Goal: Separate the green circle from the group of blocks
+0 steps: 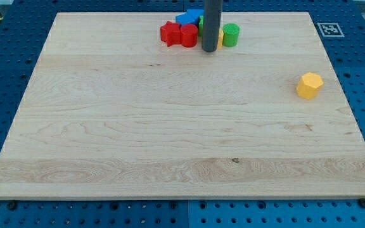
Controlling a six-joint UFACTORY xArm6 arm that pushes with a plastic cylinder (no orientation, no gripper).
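Green circle (231, 35) | just right of my tip (209, 50) | rod end effector, no jaws, holding nothing

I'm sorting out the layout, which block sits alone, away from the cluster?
The yellow block, at the view's right. The red, blue and green ones crowd together at the view's top beside my tip.

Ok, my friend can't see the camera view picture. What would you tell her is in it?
My tip stands at a cluster of blocks near the view's top: the green circle on its right, red blocks and blue blocks on its left. A yellow block sits alone far right.
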